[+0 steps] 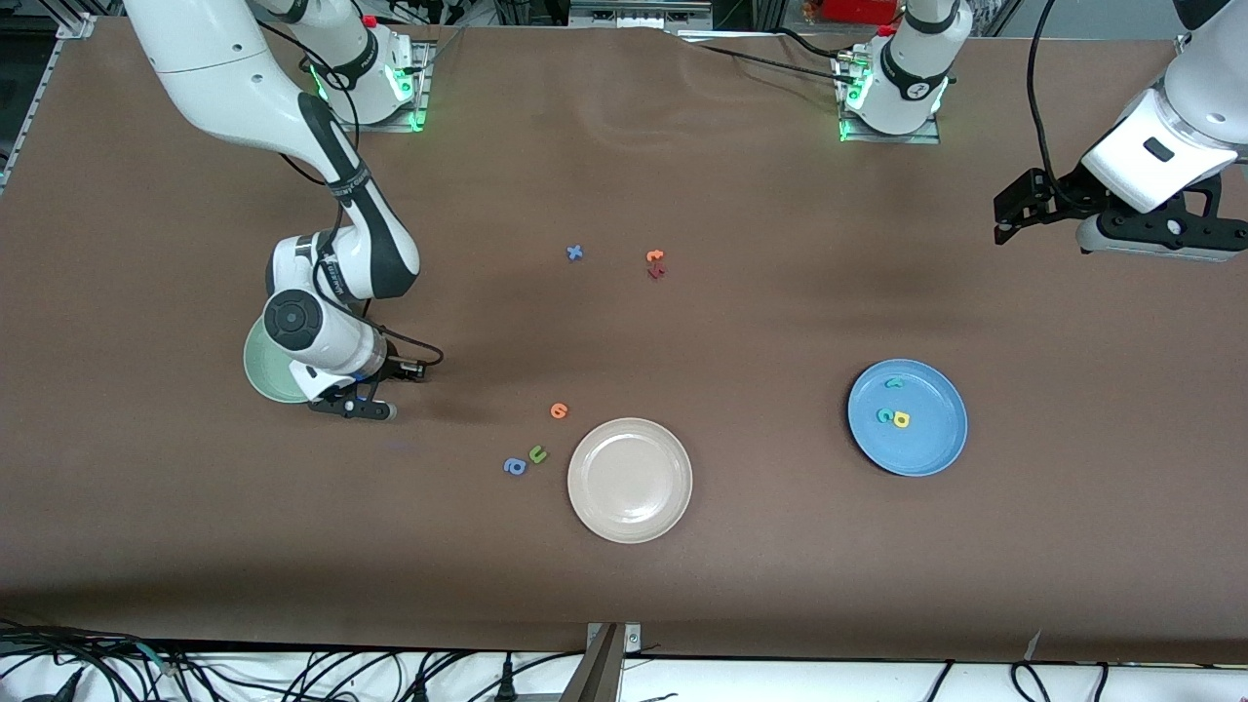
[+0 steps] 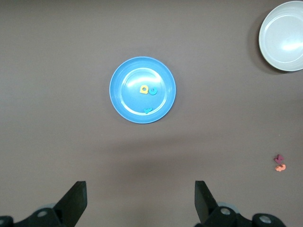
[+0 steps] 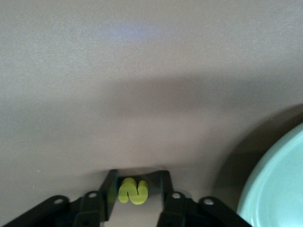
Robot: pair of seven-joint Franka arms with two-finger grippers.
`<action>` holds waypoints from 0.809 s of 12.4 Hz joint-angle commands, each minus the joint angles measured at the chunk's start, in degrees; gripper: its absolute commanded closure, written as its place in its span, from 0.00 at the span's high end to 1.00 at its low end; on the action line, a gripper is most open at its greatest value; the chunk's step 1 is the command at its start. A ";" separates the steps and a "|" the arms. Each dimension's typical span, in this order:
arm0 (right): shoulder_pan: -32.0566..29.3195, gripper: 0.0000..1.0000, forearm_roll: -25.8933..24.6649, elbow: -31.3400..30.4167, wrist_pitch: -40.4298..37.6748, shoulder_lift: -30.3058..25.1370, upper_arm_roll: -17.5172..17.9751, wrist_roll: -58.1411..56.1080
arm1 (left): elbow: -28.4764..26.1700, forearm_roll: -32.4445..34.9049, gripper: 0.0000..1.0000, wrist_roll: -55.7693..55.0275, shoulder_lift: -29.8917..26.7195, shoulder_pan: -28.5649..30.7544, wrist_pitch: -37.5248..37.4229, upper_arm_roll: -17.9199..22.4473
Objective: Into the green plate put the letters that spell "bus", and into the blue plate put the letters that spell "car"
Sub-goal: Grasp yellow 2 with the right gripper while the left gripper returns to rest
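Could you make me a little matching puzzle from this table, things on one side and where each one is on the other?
Things:
1. yellow "s"
2. yellow "a"
3. blue "x"
4. cream-white plate

Places:
A. in the blue plate
B. on the bare table, beside no plate
C. between the right end effector's fingers, beside the green plate
D. beside the green "u"

Pairs: 1-C, 2-A, 3-B, 4-D

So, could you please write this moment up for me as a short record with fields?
right pincer: low at the table beside the green plate, fingers either side of the yellow "s"
left pincer: open, waiting high over the left arm's end of the table
blue plate: holds teal "c", yellow "a", teal "r"
cream-white plate: nothing in it
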 commanded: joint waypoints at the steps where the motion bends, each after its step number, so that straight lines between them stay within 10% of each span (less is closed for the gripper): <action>1: -0.68 0.19 0.10 -0.52 1.35 1.21 0.24 -1.30 | 3.72 -0.45 1.00 0.19 2.35 -3.44 -4.88 3.78; 6: -0.68 0.12 0.19 0.27 -0.74 -0.53 0.24 -1.65 | 4.69 -0.36 1.00 0.11 2.70 -3.54 -8.32 3.89; 10: -0.77 0.12 0.10 7.92 -23.21 -5.80 -2.21 -4.09 | 4.78 -0.27 1.00 0.19 2.79 -3.46 -8.50 3.89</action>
